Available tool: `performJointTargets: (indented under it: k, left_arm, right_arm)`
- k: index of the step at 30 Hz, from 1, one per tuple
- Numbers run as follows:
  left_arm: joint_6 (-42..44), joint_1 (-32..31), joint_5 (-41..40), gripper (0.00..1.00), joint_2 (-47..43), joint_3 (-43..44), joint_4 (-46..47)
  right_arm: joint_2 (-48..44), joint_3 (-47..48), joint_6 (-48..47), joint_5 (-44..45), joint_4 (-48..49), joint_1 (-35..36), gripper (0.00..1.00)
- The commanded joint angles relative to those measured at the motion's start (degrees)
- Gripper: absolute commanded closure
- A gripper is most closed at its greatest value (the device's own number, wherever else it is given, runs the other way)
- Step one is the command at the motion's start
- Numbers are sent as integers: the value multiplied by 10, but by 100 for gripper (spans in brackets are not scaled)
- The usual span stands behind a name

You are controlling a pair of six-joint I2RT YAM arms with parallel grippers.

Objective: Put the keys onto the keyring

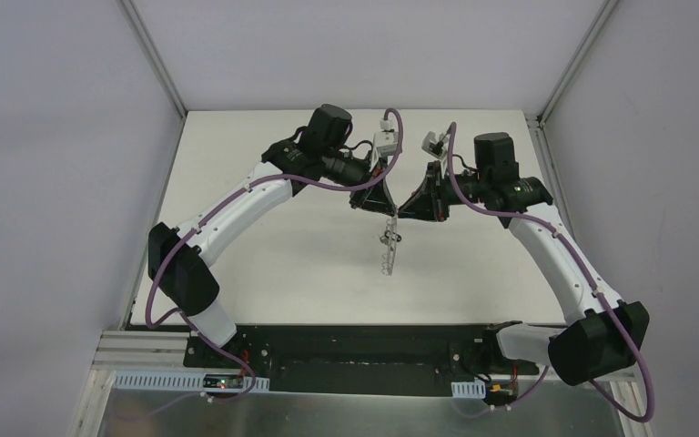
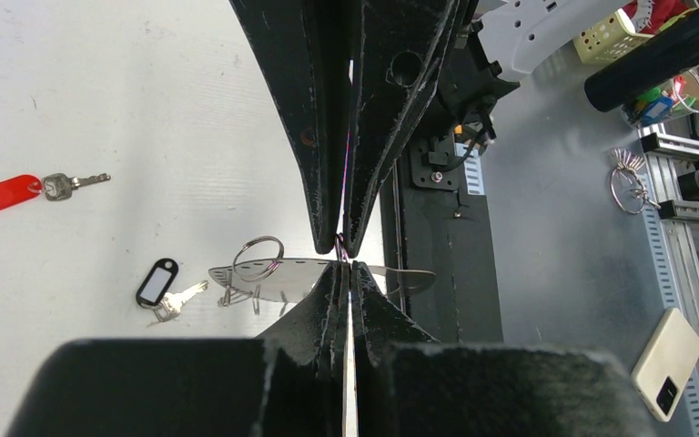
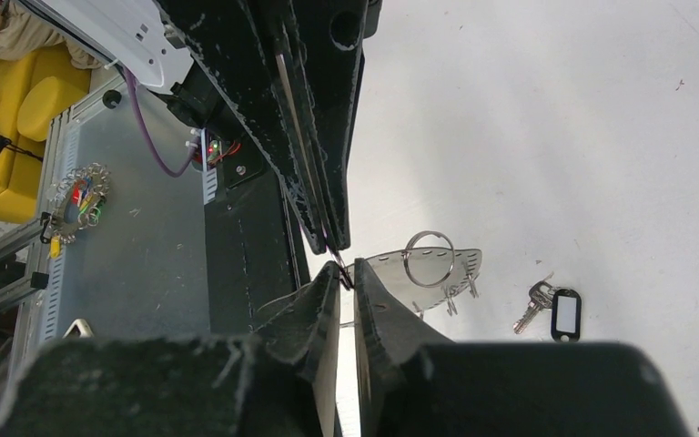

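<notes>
Left fingers (image 1: 373, 196) and right fingers (image 1: 423, 198) meet tip to tip in the top view. The keyring (image 1: 388, 244) hangs just below that meeting point, over the matt white surface (image 1: 282, 264). Left wrist: left fingers pressed flat together on the keyring's rim, a thin glossy grey oval band with wire loops (image 2: 241, 293). Red-headed key (image 2: 18, 191) and dark-tagged key (image 2: 159, 287), small and silvery, lie loose well aside of the fingers. Neither is threaded, so I judge the task barely begun. Right wrist: right fingers narrowed to a slit at the same rim; grip unconfirmed.
</notes>
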Motion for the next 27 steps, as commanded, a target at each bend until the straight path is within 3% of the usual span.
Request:
performJointTargets:
  k: [1,9,14,23,27]
  left_arm:
    - [-8,-6,23,100,-9,10,26]
    - [-12,-6,24,100,-7,12,30]
    - [-12,-6,24,100,-5,15,28]
    - [28,2,8,100,-15,14,-8]
    - [3,21,-29,71,-30,-6,8]
  right_arm:
    - [1,7,-3,-28,15,8,88]
    - [2,6,-5,-30,14,11,86]
    - [0,7,-10,-24,9,11,100]
    - [-16,9,-32,-1,-15,-7,100]
    - [-36,5,-55,23,-45,-31,100]
